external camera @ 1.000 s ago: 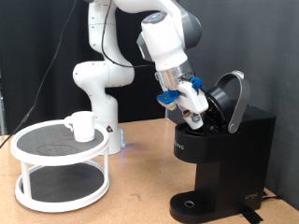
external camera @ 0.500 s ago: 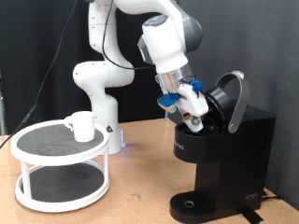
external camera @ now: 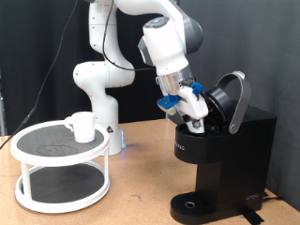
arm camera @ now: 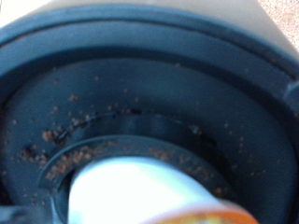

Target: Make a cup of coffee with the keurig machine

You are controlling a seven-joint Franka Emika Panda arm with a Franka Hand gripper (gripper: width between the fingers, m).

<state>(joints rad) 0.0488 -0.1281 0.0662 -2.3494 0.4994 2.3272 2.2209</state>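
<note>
The black keurig machine (external camera: pixel 225 155) stands at the exterior view's right with its domed lid (external camera: pixel 232 98) hinged open. My gripper (external camera: pixel 200 119) reaches down into the open top, its fingertips at the pod chamber. The wrist view looks straight into the dark round chamber (arm camera: pixel 140 84), which is speckled with coffee grounds. A white pod (arm camera: pixel 131 187) with a brown rim sits close to the camera over the chamber's middle. My fingers do not show in the wrist view. The white cup (external camera: pixel 82 127) stands on a round rack at the exterior view's left, far from the gripper.
The white two-tier round rack (external camera: pixel 56 155) with dark mesh shelves holds the cup on its top shelf. The arm's white base (external camera: pixel 98 84) stands behind it. The machine's round drip base (external camera: pixel 192 204) holds nothing. A black curtain hangs behind the wooden table.
The arm has shifted very slightly down. The gripper stays at the open chamber. The cup and machine have not moved.
</note>
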